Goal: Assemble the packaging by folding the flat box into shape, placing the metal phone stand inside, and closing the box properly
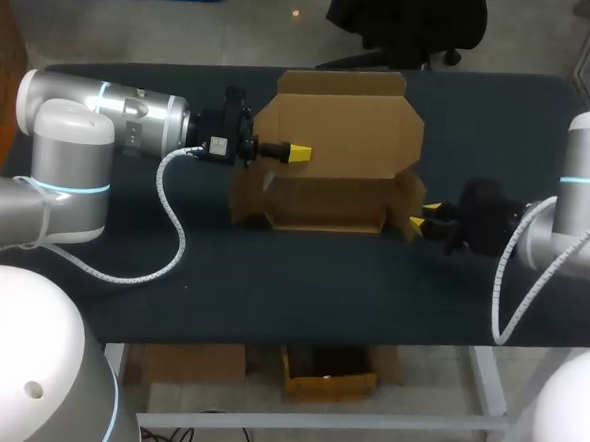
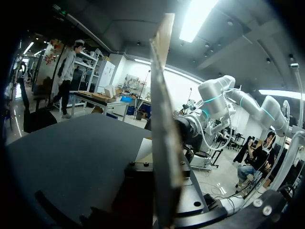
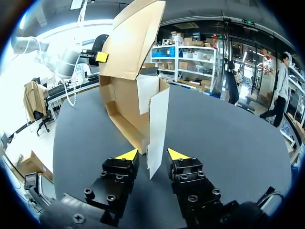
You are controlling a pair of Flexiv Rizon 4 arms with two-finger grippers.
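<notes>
The brown cardboard box (image 1: 326, 198) stands half formed in the middle of the table, its lid (image 1: 343, 119) raised at the back. My left gripper (image 1: 297, 153) comes in from the left and is shut on the raised panel, which the left wrist view shows edge-on as the cardboard panel (image 2: 162, 119). My right gripper (image 1: 420, 219) sits at the box's right end. There it is open, with the upright side flap (image 3: 158, 129) standing between its yellow fingertips (image 3: 127, 154) and a gap showing on at least one side. The left gripper's yellow tip (image 3: 101, 57) shows at the lid.
The black table top (image 1: 301, 282) runs wide in front of the box to the front edge. My left arm's white cable (image 1: 169, 233) droops onto the table at the left, and the right arm's cable (image 1: 507, 284) hangs at the right.
</notes>
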